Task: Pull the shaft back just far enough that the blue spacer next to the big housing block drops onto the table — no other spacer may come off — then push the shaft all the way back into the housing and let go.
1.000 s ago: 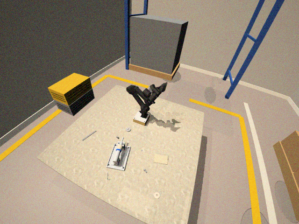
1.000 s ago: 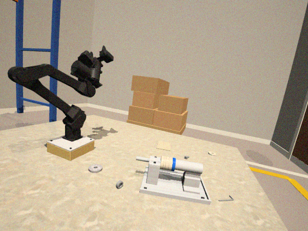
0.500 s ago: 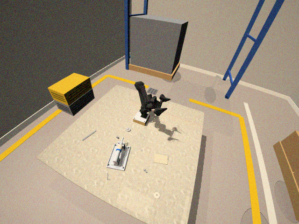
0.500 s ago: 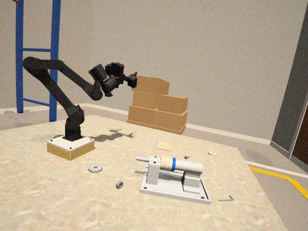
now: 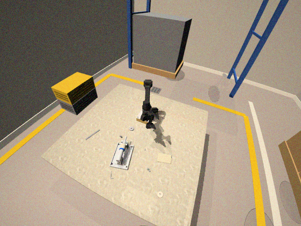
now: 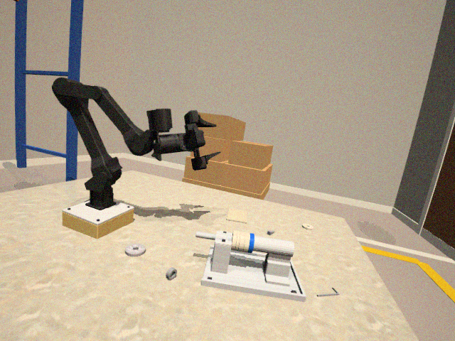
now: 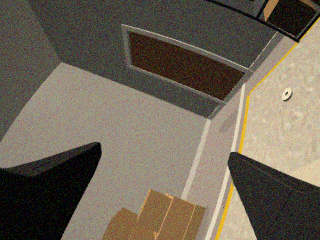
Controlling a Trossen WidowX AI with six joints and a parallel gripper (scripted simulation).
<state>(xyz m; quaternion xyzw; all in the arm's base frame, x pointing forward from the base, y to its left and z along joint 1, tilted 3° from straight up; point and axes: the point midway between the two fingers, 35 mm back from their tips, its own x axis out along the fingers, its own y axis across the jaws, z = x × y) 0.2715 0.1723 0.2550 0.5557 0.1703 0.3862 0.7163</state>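
Observation:
The shaft (image 5: pixel 125 139) (image 6: pixel 205 235) sticks out level through an upright post (image 6: pixel 221 256), its free end toward the arm's base. Several cream spacers (image 6: pixel 241 241) sit around it beyond the post. The blue spacer (image 5: pixel 122 149) (image 6: pixel 252 243) sits between them and the white housing cylinder (image 5: pixel 119 155) (image 6: pixel 275 246), with no clear gap showing. All this stands on a white base plate (image 5: pixel 127 162) (image 6: pixel 239 279). My gripper (image 5: pixel 156 123) (image 6: pixel 217 139) (image 7: pixel 166 154) is open and empty, high above the table and well away from the shaft.
Around the fixture lie a grey ring (image 5: pixel 131 128) (image 6: pixel 135 249), a small dark ring (image 6: pixel 170 273), a hex key (image 5: pixel 111 175) (image 6: pixel 330 293), a rod (image 5: pixel 92 134), a cream pad (image 5: pixel 164 157) (image 6: pixel 237 215) and a pale washer (image 5: pixel 159 194) (image 6: pixel 307 226) (image 7: pixel 286 94).

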